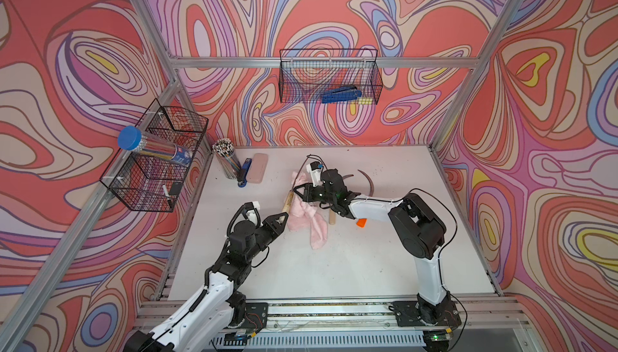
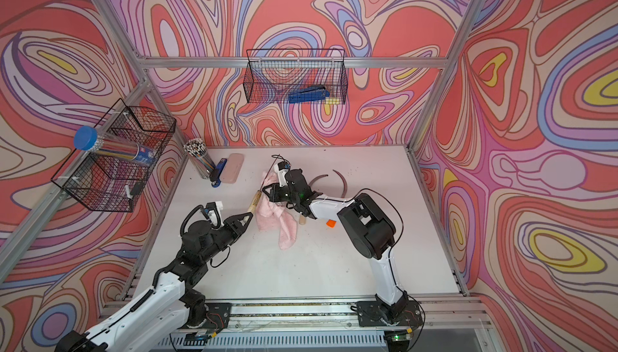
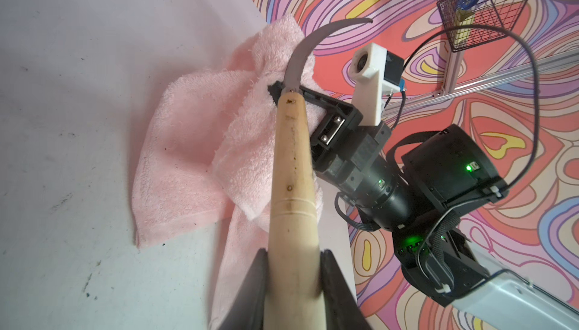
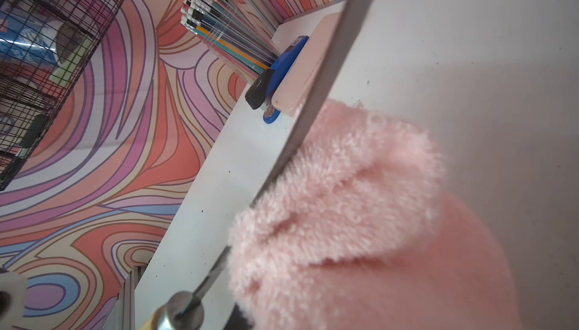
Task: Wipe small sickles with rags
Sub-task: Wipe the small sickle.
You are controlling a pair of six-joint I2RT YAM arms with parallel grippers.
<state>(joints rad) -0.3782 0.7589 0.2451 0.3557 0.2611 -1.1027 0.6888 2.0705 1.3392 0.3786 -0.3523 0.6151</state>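
1. Left gripper (image 1: 285, 216): clenched on the butt end of a pale wooden handle (image 3: 293, 168). In the left wrist view the jaws press on either side of it.
2. Sickle (image 1: 289, 200): it looks held up off the table (image 1: 334, 266). Its long axis runs from the left gripper toward the back wall (image 1: 234, 126). The dark curved blade (image 3: 299, 55) leads, its tip the point farthest from both arms.
3. Right gripper (image 1: 303, 190): closed tight on a bunch of the pale pink rag (image 1: 309, 220), at the root of the blade just past the metal ferrule. The rest of the rag trails down and drapes on the table beneath.
4. Right wrist view: terry pile is pressed against one face of the blade. Cannot tell whether cloth covers the other face.
5. Deciding relation: the bare length of blade lies ahead of the right fingers, on the side away from the handle. The right arm is nearer the blade and the left arm nearer the butt.
6. Judgement: the next stroke should run from root to tip, away from the left gripper. It must bend with the curve or the cloth will slip off the edge. The left grip needs to hold against that pull.
7. Two other sickles (image 1: 368, 183): lying on the table beyond the right arm, partly hidden by it. One orange handle end (image 1: 361, 222) shows. Cannot tell whether either has been wiped.
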